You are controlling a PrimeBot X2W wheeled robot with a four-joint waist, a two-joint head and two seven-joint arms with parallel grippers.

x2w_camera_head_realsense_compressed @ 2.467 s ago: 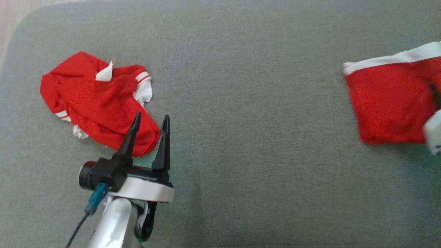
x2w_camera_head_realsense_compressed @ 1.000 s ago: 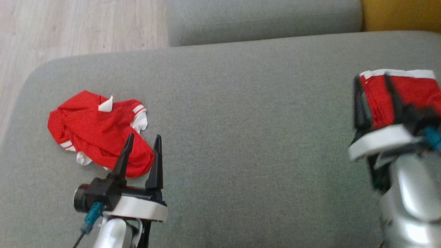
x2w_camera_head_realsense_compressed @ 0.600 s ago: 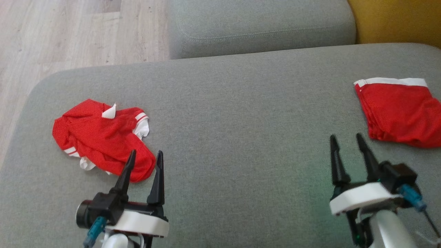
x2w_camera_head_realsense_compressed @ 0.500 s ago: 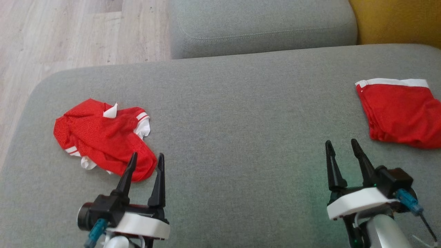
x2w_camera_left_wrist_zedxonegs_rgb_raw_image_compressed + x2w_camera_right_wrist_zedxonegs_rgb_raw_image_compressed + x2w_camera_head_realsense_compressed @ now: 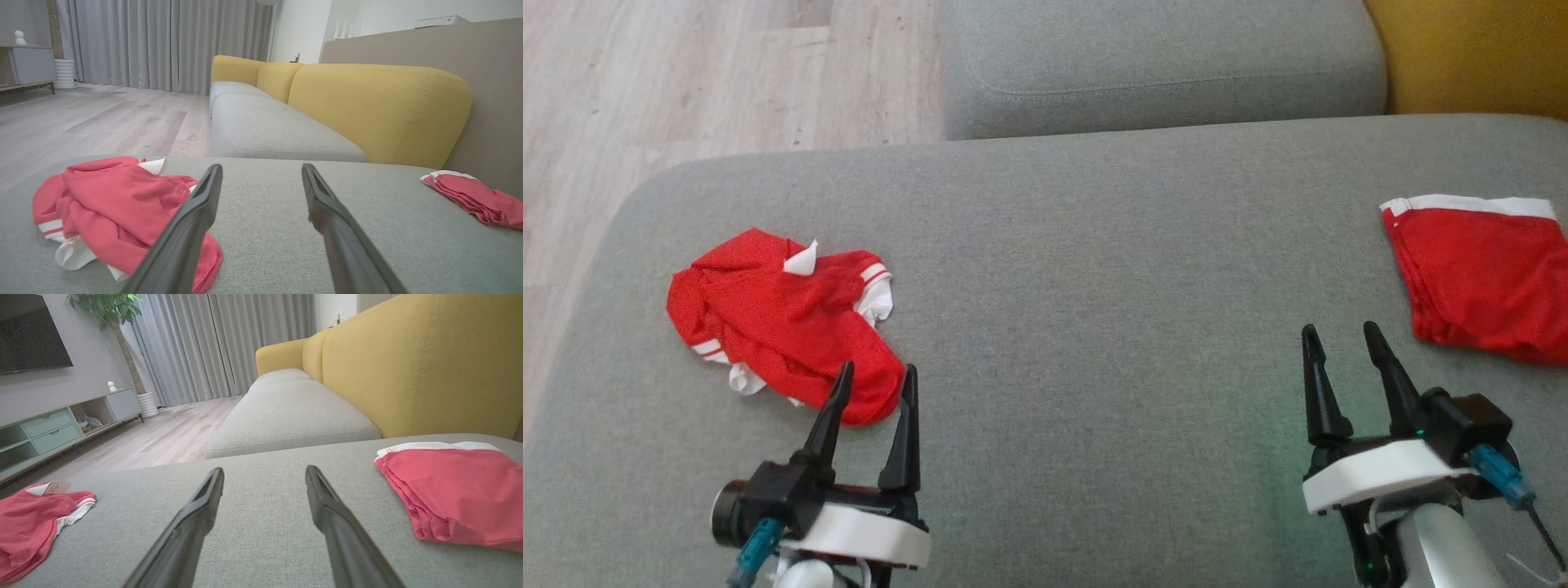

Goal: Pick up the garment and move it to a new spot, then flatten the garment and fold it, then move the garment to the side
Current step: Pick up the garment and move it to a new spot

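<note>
Head view, lower left: left gripper (image 5: 878, 369) spread wide, holding nothing, one fingertip overlapping the near edge of a crumpled red garment (image 5: 776, 327); contact impossible to tell. Lower right: right gripper (image 5: 1339, 327) likewise spread and empty, near but apart from a folded red garment (image 5: 1478, 273) with a white band, lying flat at the right end of the grey cushion (image 5: 1094, 327). Garments well apart. Beyond: second grey cushion (image 5: 1160, 65), yellow backrest (image 5: 1470, 57), pale wood floor (image 5: 686, 73)

Left tool (image 5: 262, 168) spread wide, empty, crumpled red garment (image 5: 110, 208) at left, folded red garment (image 5: 474, 196) far right
</note>
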